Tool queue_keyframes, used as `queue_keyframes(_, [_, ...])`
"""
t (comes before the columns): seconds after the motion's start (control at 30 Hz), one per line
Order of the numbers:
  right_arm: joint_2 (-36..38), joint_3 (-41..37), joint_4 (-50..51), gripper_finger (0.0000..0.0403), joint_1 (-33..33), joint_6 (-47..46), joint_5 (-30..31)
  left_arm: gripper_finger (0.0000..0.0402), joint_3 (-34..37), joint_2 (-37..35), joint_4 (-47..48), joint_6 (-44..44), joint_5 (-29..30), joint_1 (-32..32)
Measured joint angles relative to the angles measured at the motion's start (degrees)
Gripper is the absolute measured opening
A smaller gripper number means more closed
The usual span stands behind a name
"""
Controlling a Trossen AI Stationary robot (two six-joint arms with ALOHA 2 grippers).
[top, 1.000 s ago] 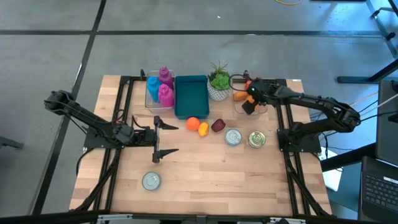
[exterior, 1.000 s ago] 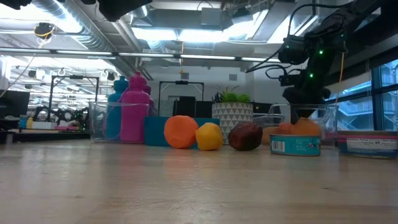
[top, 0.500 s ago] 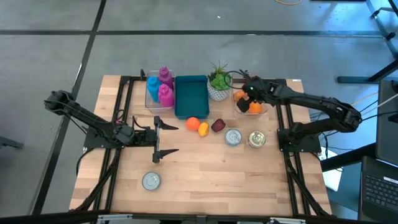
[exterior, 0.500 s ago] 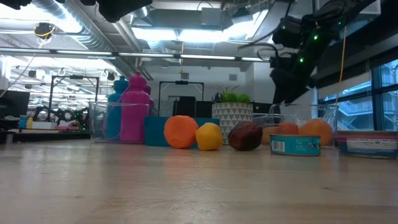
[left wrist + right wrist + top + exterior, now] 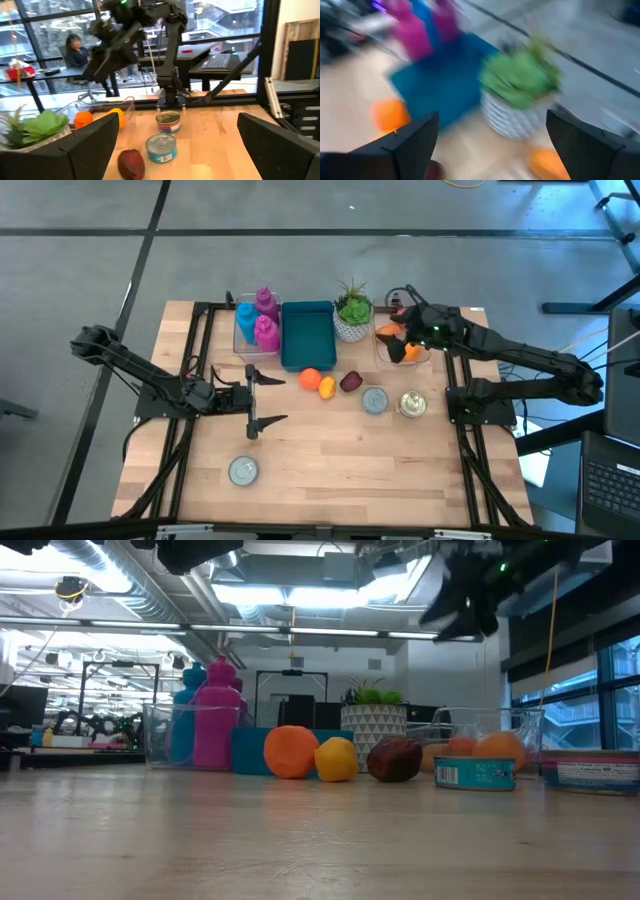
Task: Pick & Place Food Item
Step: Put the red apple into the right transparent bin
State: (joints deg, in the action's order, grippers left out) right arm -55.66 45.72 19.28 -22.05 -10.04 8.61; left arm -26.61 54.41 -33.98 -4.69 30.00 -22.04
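An orange point(image 5: 311, 378), a yellow lemon point(image 5: 327, 388) and a dark red food item point(image 5: 350, 382) lie on the table in front of the blue bin point(image 5: 307, 336). More oranges point(image 5: 409, 352) sit in a clear container point(image 5: 400, 345) on the right. My right gripper point(image 5: 403, 318) hangs open and empty above that container, high in the low view point(image 5: 465, 595). Its wrist view point(image 5: 492, 145) is blurred, with nothing between the fingers. My left gripper point(image 5: 270, 402) waits open and high over the table's left half, its fingers pointing toward the cans point(image 5: 161, 147).
A potted plant point(image 5: 352, 312) stands between the blue bin and the clear container. Pink and blue bottles point(image 5: 259, 320) fill a clear box left of the bin. Two cans point(image 5: 375, 401) point(image 5: 412, 404) stand right of centre, and a third can point(image 5: 243, 470) stands near the front left.
My right gripper has risen out of the clear container and drawn toward the table's far edge, tipping as it went. An orange now shows in the container where the gripper was. The left arm has kept still.
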Motion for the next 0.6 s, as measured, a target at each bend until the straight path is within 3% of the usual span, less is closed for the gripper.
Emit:
queue_keyframes(0.37, [6.25,-3.5,-7.87,0.0361,12.29,0.14,0.14,0.0395,-0.07,-12.45,6.37,-5.03,4.61,-4.65])
queue_keyframes(0.6, [6.75,-11.97,-26.68,0.0361,21.06,-0.46,-0.85,0.0393,-0.04,-16.85,14.16,-1.44,9.2,-5.25])
